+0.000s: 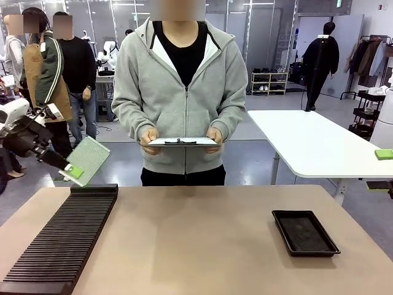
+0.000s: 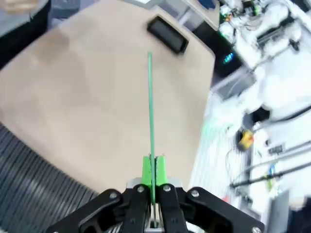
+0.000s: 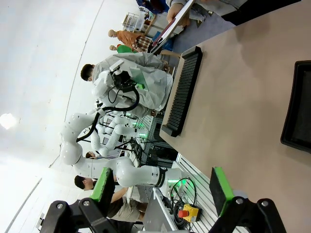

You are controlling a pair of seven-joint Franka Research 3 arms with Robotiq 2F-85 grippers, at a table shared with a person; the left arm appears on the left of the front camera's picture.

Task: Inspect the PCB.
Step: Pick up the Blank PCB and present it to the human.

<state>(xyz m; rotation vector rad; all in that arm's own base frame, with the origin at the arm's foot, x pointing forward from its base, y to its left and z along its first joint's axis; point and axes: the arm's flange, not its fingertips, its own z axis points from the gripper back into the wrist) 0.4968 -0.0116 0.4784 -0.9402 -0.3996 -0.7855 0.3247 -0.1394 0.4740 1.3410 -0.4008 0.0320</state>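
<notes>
My left gripper (image 1: 72,171) holds the PCB (image 1: 89,160), a thin green board with a pale finely patterned face, tilted in the air above the far end of the black slotted rack (image 1: 64,236). In the left wrist view the PCB (image 2: 150,107) stands edge-on between the green pads (image 2: 147,171), which are shut on its lower edge. My right gripper (image 3: 163,187) is open, nothing between its fingers. Across the table a person (image 1: 181,80) in a grey hoodie holds a clipboard (image 1: 181,141) with both hands.
A black tray (image 1: 304,232) lies on the table's right side, also seen as tray (image 2: 167,35) and tray (image 3: 297,109). The long slotted rack (image 3: 182,92) runs along the left edge. A white table (image 1: 319,144) stands behind at right.
</notes>
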